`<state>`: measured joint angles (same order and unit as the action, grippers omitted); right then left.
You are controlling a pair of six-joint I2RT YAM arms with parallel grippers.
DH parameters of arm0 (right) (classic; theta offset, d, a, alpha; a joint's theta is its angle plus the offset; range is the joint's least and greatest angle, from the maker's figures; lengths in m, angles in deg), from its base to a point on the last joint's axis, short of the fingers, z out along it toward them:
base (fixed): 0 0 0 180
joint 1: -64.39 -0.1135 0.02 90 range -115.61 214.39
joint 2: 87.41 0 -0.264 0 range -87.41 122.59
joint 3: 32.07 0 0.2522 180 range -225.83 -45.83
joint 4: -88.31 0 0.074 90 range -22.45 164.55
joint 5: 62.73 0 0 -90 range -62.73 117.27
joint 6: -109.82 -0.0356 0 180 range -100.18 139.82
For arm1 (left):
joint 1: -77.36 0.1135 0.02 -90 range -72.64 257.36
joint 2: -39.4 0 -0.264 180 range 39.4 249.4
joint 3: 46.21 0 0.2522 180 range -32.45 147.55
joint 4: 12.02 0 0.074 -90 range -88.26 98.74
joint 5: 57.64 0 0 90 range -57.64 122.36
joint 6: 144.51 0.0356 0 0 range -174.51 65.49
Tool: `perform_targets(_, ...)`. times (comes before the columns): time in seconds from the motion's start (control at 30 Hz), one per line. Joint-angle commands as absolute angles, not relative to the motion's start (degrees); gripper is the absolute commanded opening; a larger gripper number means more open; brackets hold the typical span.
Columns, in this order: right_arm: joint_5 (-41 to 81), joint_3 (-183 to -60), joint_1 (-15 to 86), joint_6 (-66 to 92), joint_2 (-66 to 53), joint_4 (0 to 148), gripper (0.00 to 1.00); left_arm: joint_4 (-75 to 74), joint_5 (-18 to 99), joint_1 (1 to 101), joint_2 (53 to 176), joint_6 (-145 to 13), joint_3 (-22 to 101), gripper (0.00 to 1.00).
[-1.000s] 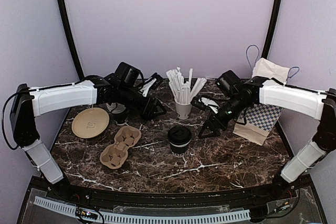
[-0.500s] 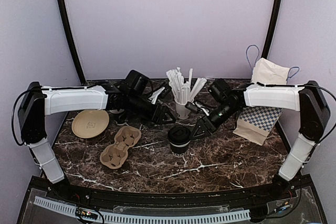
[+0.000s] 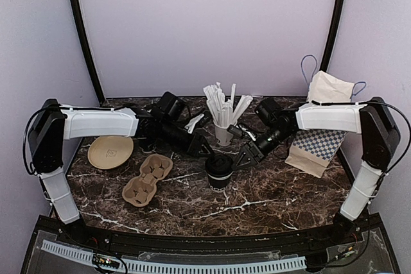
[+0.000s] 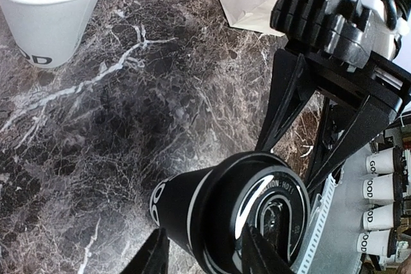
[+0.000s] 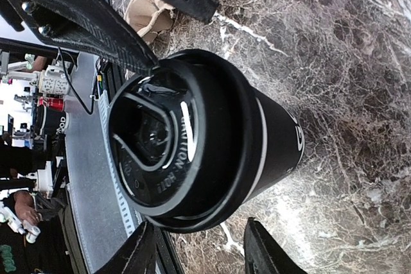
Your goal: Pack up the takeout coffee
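1. two tools, one item in hand: takeout coffee (image 3: 219, 170), a black cup with a black lid, upright on the worktop (image 3: 270, 190), just in front of the white straw cup (image 3: 224, 134), on the arm-base side.
2. left tool (image 3: 207, 152): low, front-left of the straw cup, at the coffee's left flank. jaws part-way apart, with one finger (image 4: 154, 258) overlapping the lid and the other off to the cup's left in the wrist view. whether they press on it cannot be told.
3. right tool (image 3: 243, 158): front-right of the straw cup, at the coffee's other flank. jaws apart, tips just short of the lid rim, no contact seen.
4. likely destinations: paper bag (image 3: 319, 145), well right of the straw cup; pulp cup carrier (image 3: 148, 179), front-left of the straw cup. which one is meant cannot be told.
5. handling, as a judgement:
   - one tool should take the cup. two closing from opposite flanks risk clashing fingers or tipping it.
   - grip the cup wall below the lid rim, not the lid, which may pop off.
   - close gently, since a paper wall dents.
   - lift straight up, keep the cup level, and carry it away from the straw cup so the straws are not caught.
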<state>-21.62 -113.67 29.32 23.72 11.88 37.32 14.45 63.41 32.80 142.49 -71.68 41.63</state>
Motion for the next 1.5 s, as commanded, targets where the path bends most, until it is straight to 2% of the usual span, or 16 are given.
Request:
perform_targets(0.0,-23.8,-115.5,29.8,23.4,13.7,38.0,0.44,14.4,65.1,32.5,143.0,-71.4,40.9,0.39)
perform_targets(0.27,-26.0,-115.7,30.3,22.8,17.0,37.9,0.43,16.0,65.4,32.4,144.6,-70.6,40.8,0.27)
perform_targets(0.37,-25.5,-115.8,30.6,21.6,17.7,37.8,0.42,17.1,64.6,32.4,145.1,-70.1,40.5,0.25)
perform_targets(0.47,-25.8,-116.6,30.7,22.0,18.2,35.6,0.4,17.0,65.2,32.2,145.5,-70.1,40.1,0.27)
perform_targets(0.57,-24.6,-116.1,30.8,21.3,18.4,35.6,0.33,16.7,65.5,31.9,146.1,-70.0,39.9,0.33)
perform_targets(0.7,-22.1,-115.4,30.8,20.7,19.7,35.0,0.29,15.3,66.6,31.7,146.8,-70.5,39.6,0.4)
perform_targets(0.87,-21.1,-116.0,30.8,21.0,22.5,33.9,0.25,15.4,67.1,31.6,147.8,-70.8,39.2,0.39)
perform_targets(1.0,-21.9,-116.2,30.7,21.3,23.4,34.4,0.25,15.8,67.0,31.5,147.6,-70.7,38.4,0.34)
perform_targets(1.17,-28.3,-118.4,30.8,24.0,21.8,33.1,0.31,15.8,65.5,31.5,146.0,-70.4,37.8,0.33)
perform_targets(1.33,-31.2,-120.7,31.1,26.9,19.6,30.2,0.44,13.7,64.2,31.2,142.5,-70.4,39.1,0.5)
perform_targets(1.47,-29.4,-120.5,31.2,27.6,17.2,29.9,0.52,14.1,61.6,31.2,140.6,-69.6,41.7,0.56)
